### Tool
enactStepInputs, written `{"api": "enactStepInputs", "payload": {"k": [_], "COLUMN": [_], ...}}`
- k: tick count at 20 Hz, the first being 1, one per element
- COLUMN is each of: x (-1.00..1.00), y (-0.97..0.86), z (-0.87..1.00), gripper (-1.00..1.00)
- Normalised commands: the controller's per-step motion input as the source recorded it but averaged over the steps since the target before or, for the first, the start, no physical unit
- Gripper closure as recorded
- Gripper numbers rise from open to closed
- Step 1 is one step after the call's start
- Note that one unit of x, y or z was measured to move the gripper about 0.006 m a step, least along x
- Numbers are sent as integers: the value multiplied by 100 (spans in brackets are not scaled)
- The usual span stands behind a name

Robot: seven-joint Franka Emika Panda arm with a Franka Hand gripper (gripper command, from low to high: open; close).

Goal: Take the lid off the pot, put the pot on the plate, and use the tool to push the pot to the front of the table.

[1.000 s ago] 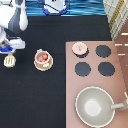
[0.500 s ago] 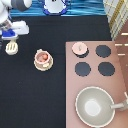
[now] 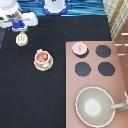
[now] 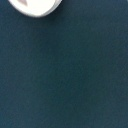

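My gripper [image 3: 20, 32] hangs at the exterior view's top left, over the black table [image 3: 30, 100], shut on the tool [image 3: 21, 39], a pale cream spatula whose head hangs just below the hand. The pink pot [image 3: 42, 58] stands uncovered on the cream plate [image 3: 37, 65], below and to the right of the gripper and apart from the tool. The pink lid [image 3: 79, 48] lies on the stove's top-left burner. The wrist view shows only dark tabletop [image 4: 65, 75] and a pale rounded edge [image 4: 35, 5] that I cannot identify.
The pinkish-brown stove panel [image 3: 120, 70] fills the exterior view's right, with black burners [image 3: 103, 51]. A large grey-beige sink basin with a tap sits at its lower end. A blue-and-white object [image 3: 54, 6] stands at the top edge.
The gripper has carried the tool toward the exterior view's top and then to the right. Pot, plate and lid have stayed where they were.
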Motion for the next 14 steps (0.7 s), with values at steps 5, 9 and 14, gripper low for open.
{"api": "enactStepInputs", "payload": {"k": [5,9,14], "x": [-44,-61,-77], "y": [99,71,35], "z": [-50,-59,-55], "gripper": [100,100,100]}}
